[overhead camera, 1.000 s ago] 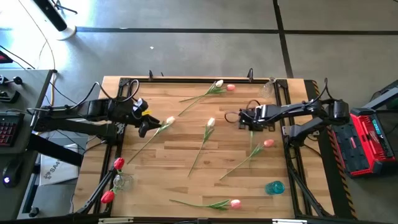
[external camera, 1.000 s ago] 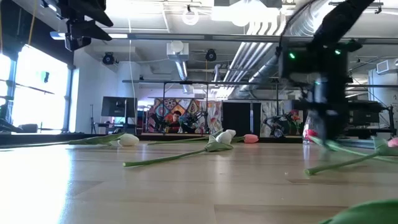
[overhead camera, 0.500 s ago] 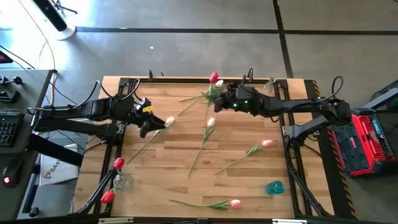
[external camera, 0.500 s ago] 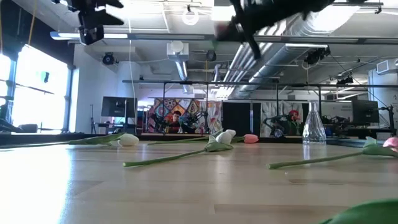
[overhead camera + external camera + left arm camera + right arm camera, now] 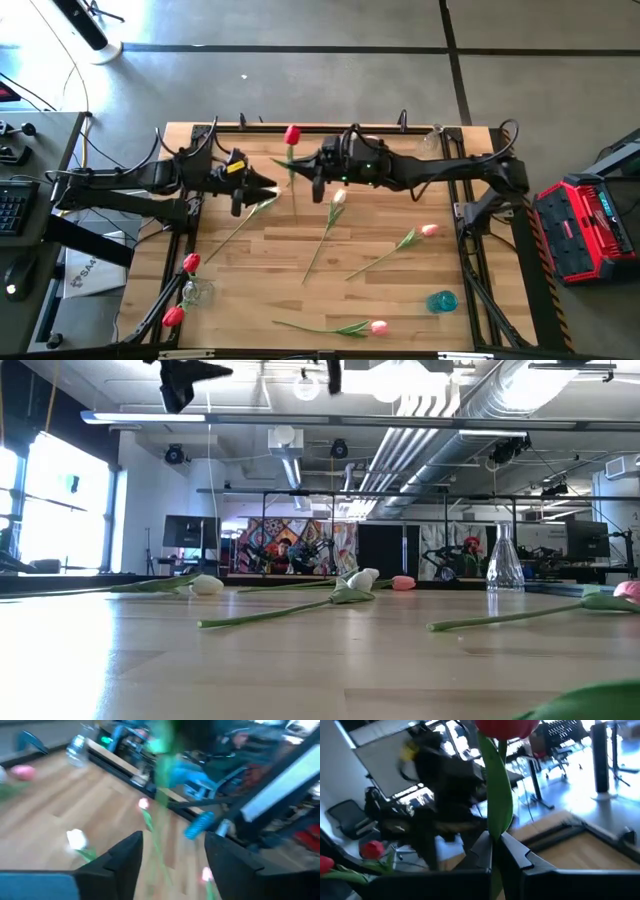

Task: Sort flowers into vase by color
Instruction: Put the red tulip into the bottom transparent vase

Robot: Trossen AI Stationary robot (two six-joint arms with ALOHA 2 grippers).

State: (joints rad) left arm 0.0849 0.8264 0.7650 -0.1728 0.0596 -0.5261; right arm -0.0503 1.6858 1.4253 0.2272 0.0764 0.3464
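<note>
My right gripper, shut on a red tulip, hovers high over the table's far middle. The open left gripper hangs just left of that tulip and touches nothing. A white tulip lies flat below the left gripper. More tulips lie flat on the wood: white, pink, pink. Two red tulips stand by their stems in a clear vase at the near left. In the low view both grippers show only at the top edge. My right gripper pinches the red tulip's green stem a short way below the red head, between its two fingers. The fingers reach level from the table's right and lie across the stem. The tulip is lifted clear of the table, and its lower stem runs on toward the near edge.
An empty clear vase stands at the far right, a blue vase at the near right. A white tulip and a pink one lie under the right arm. A pink tulip lies in the near middle.
My right gripper rose from the table's right middle with the red tulip and carried it high toward the left, up to the left gripper. The tulip went from table level to clear of it. My left gripper shifted slightly right and toward the far edge.
</note>
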